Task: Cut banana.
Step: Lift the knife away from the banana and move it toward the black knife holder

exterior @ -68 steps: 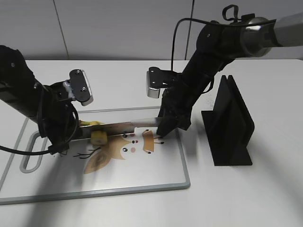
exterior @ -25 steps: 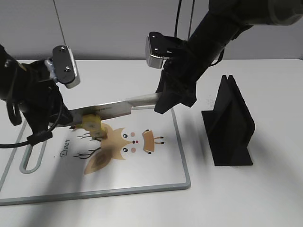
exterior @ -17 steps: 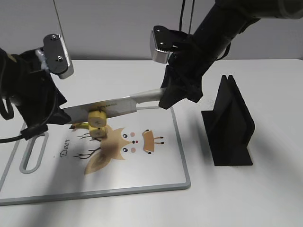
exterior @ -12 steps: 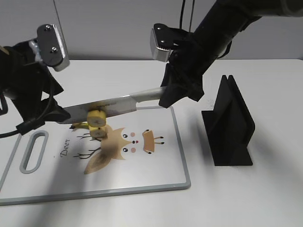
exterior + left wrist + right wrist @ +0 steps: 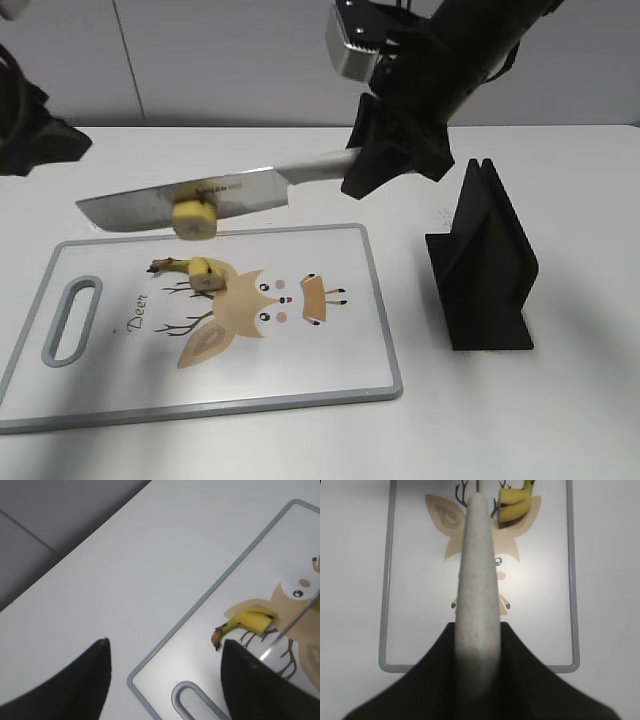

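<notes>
Change: we note that the knife (image 5: 195, 197) has risen off the cutting board (image 5: 300, 380) since the earlier frames, and the left arm has pulled back up and away from the board to the far left edge of the exterior view.
Right hand (image 5: 385, 165): clamped on the knife handle (image 5: 477, 580), holding the blade roughly level in the air above the board's far edge. We judge the lift is meant to free the blade after a cut.
Stuck slice (image 5: 195, 218): one banana slice clings to the flat of the blade, above the board's far edge; wet flesh probably holds it there.
Banana stub (image 5: 195, 270): the stem end lies on the board, just beside the printed deer's ear, cut face towards the deer.
Left hand (image 5: 165, 680): fingers spread apart with nothing between them, hovering off the board's handle-slot corner. We think it let go because the remaining stub is too short to steady.
Knife stand (image 5: 490, 265): upright on the desk (image 5: 560, 420), well apart from the board on the right arm's side, slot vacant.
Progress: at least one cut done; the slice must come off the blade before another cut or stowing.
Risk: the slice may drop off beyond the board.
</notes>
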